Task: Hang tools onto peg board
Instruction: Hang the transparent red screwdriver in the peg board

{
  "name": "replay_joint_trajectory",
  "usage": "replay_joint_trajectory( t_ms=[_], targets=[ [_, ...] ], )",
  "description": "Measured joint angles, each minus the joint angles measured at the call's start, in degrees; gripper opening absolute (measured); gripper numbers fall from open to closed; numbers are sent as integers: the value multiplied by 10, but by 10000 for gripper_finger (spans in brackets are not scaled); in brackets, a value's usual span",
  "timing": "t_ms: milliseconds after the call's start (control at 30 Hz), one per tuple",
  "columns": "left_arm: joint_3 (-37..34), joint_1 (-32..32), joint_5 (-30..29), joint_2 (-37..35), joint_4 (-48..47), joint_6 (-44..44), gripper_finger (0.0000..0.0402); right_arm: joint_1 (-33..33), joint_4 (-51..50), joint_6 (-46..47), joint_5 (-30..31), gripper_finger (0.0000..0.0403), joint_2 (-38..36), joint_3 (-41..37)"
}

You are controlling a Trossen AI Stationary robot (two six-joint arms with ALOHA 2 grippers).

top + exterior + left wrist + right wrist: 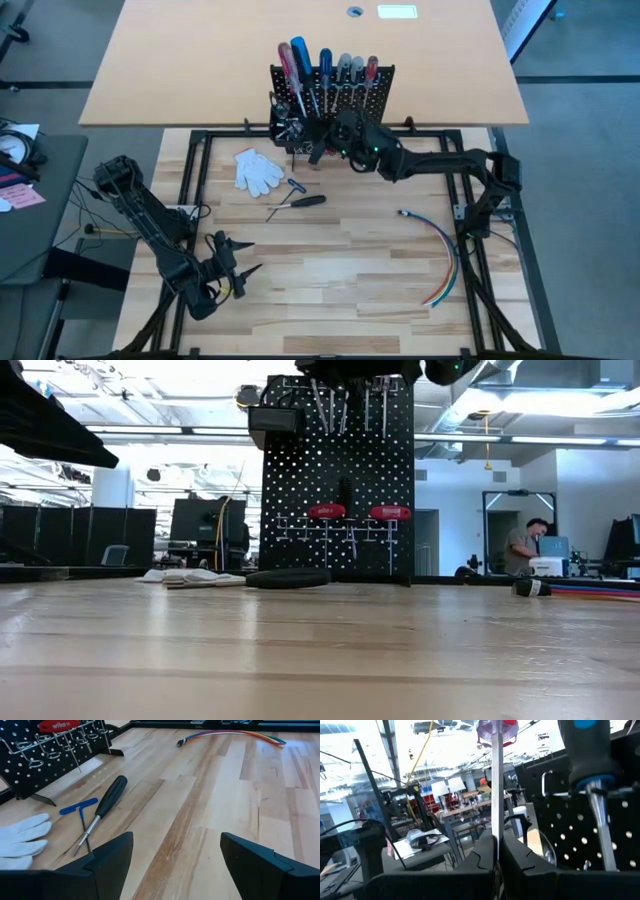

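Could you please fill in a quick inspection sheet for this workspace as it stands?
Surface: wooden table, mostly bare.
Job's things: peg board upright with screwdrivers hung; black screwdriver and blue T-key lying loose.
Clutter: white gloves.
Grippers: left tool open, over the left side of the table; right tool shut on a red screwdriver at the board.
Cables: coloured wires, right side.
Surroundings: person far behind.

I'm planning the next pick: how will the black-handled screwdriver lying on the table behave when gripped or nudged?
The black-handled screwdriver looks stiff, with a thin metal shaft, so it should lift as one piece. Its rounded handle suggests it may roll if nudged sideways. The handle is much thicker than the shaft, so it is probably handle-heavy and may tilt if gripped by the shaft.
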Motion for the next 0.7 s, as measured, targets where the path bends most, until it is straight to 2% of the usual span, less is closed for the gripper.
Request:
replay_joint_trajectory(
  t_ms=[333,500,700],
  targets=[
    [0,0,0,0,0,0,297,-14,-23,9,-2,14,3,21],
    [0,0,-1,0,0,0,297,-17,-2,23,-3,14,48,34],
    [0,2,-1,0,-1,0,297,-14,11,-13,-3,14,89,85]
  ],
)
